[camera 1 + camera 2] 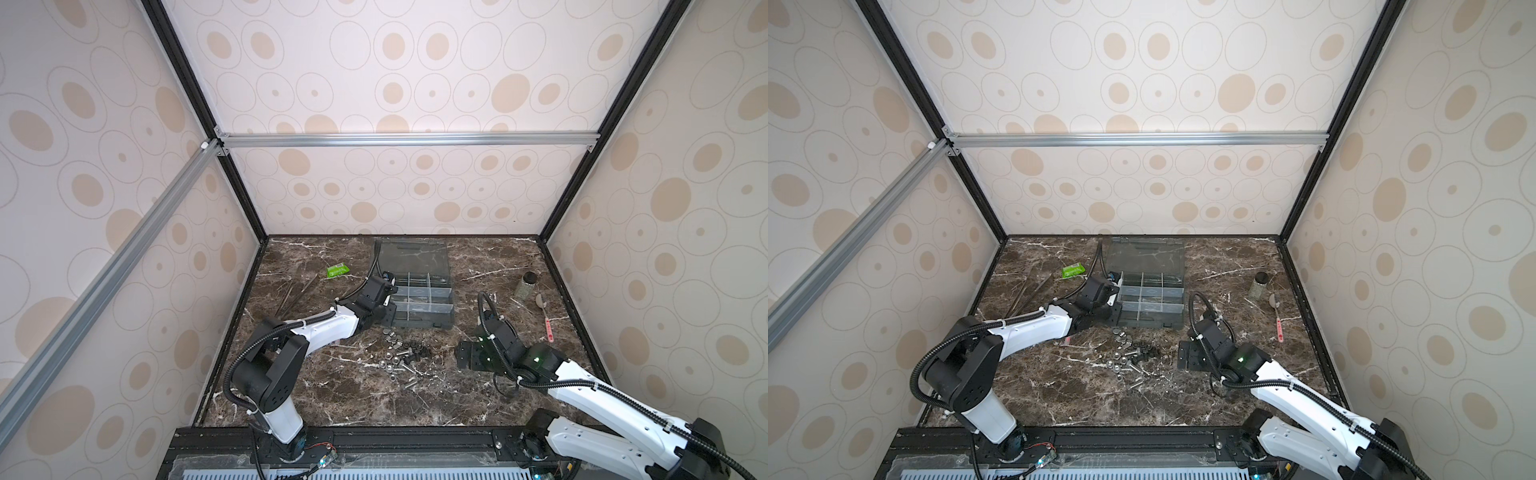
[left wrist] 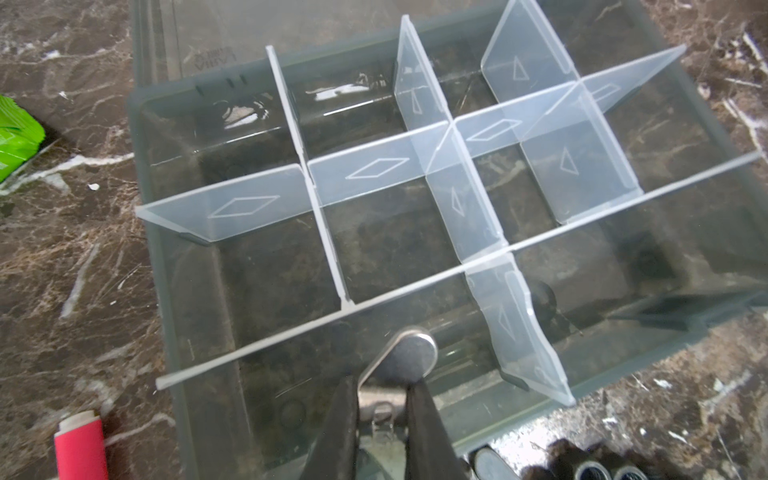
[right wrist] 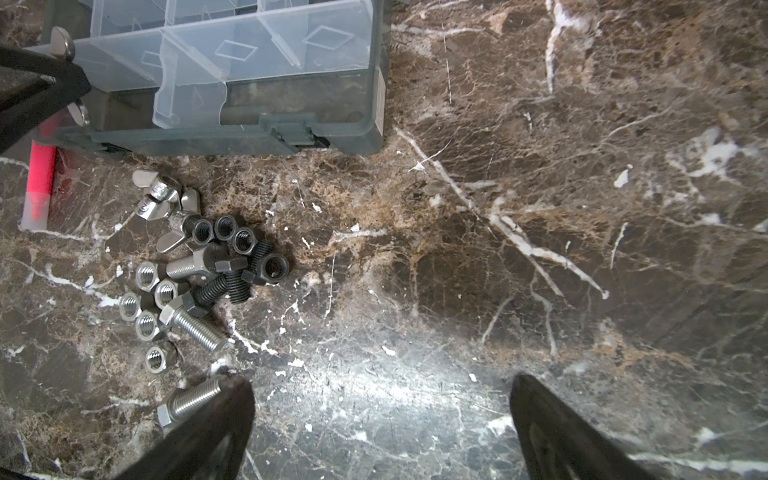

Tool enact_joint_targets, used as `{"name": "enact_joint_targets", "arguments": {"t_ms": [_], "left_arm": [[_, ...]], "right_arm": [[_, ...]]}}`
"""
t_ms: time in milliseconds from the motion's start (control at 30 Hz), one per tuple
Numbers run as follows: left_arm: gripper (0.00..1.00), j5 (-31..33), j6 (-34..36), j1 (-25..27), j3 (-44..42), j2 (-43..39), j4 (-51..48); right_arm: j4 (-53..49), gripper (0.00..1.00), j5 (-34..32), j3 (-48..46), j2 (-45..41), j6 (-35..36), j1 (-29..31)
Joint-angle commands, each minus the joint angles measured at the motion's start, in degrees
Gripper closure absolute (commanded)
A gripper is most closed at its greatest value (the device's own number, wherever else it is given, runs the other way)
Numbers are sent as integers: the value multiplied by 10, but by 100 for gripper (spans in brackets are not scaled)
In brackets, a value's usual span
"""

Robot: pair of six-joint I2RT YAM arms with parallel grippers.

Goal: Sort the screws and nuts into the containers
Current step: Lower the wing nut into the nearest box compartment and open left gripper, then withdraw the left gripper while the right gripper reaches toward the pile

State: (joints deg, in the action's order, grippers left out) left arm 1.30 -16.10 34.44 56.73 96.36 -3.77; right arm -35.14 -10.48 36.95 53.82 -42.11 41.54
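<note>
Smooth silver wing nut pinched between fingers of the left gripper above a near compartment of the grey translucent box, clear flat dividers, right gripper fingers spread wide over veined marble tabletop, threaded screws and hexagonal nuts heaped beside the box.

Your top views look down from high and near; both close wrist views share the box.
</note>
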Motion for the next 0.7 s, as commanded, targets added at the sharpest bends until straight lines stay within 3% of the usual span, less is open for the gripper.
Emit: {"name": "enact_joint_targets", "arguments": {"t_ms": [0,233,667], "left_arm": [[78,-5,-15,-4,18,4,15],[66,-9,-27,-6,5,0,24],[62,-21,-54,-24,-41,-55,66]], "right_arm": [[-6,0,1,-1,7,2,6],[-13,0,5,14,19,9,5],[-6,0,13,28,42,22,5]]}}
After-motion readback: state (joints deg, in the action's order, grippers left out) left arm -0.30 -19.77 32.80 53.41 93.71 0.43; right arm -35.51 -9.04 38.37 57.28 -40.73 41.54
